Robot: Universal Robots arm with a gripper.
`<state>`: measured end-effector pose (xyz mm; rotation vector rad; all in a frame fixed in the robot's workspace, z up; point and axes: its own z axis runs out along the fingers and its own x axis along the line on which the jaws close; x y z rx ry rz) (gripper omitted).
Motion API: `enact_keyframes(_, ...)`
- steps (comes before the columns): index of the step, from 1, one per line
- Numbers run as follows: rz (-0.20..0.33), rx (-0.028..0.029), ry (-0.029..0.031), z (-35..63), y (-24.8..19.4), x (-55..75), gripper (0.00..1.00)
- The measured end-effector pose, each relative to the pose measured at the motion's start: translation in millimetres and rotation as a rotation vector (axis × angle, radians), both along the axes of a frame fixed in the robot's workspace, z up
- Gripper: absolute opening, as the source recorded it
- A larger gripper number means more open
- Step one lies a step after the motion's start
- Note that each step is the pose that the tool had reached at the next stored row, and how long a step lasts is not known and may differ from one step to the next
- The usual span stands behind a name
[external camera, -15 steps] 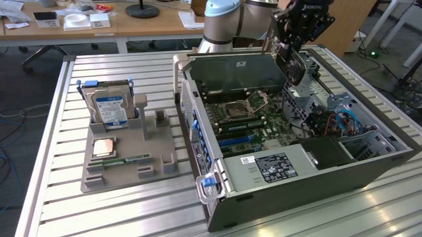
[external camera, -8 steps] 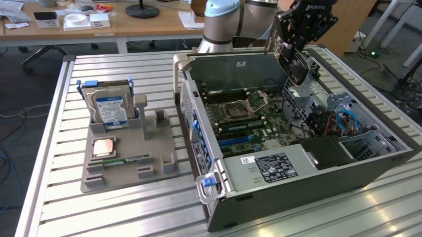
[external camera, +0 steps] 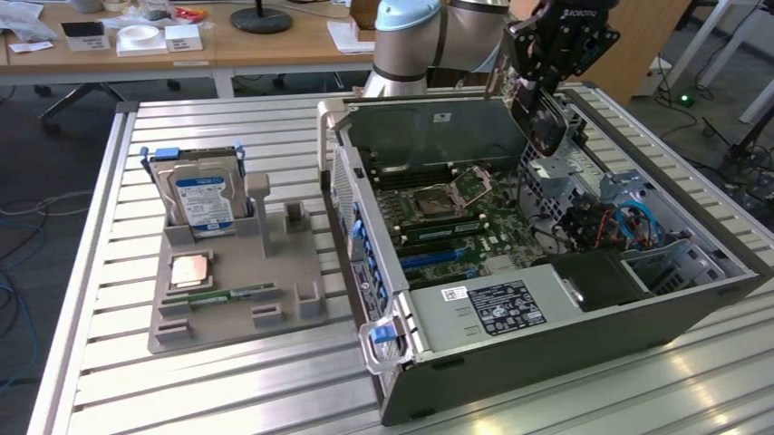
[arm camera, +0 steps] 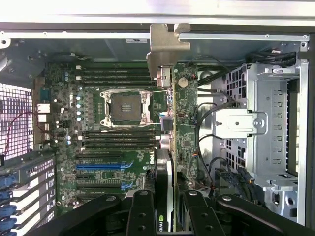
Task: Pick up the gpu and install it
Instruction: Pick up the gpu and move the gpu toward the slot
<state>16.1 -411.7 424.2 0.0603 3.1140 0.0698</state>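
Gripper point(arm camera: 169, 199) ~half-open, gpu point(arm camera: 165, 49) prob. in grip

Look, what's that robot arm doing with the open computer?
The robot arm's fingers grip the gpu, a black card with a silver bracket, over the open computer case. It hangs above the motherboard and is not in a slot yet. A hard drive stands in a grey holder beside the case.
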Motion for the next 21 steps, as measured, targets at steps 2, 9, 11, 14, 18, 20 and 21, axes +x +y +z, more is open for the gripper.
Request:
enact_keyframes(2, 0.000, 0.0000, 0.0000, 0.0, 0.0, 0.3, 0.27)
enact_keyframes(9, 0.000, 0.0000, 0.0000, -0.5, 0.1, 11.6, 0.27)
enact_keyframes(11, 0.000, 0.0001, 0.0001, -0.6, 0.1, 14.1, 0.27)
enact_keyframes(14, 0.000, -0.0001, 0.0000, -0.6, 0.2, 14.1, 0.27)
enact_keyframes(18, 0.000, -0.0001, 0.0000, -0.7, 0.2, 14.1, 0.27)
enact_keyframes(20, 0.000, -0.0001, 0.0000, -0.8, 0.2, 14.1, 0.27)
enact_keyframes(21, 0.000, -0.0001, 0.0000, -0.9, 0.2, 14.1, 0.27)
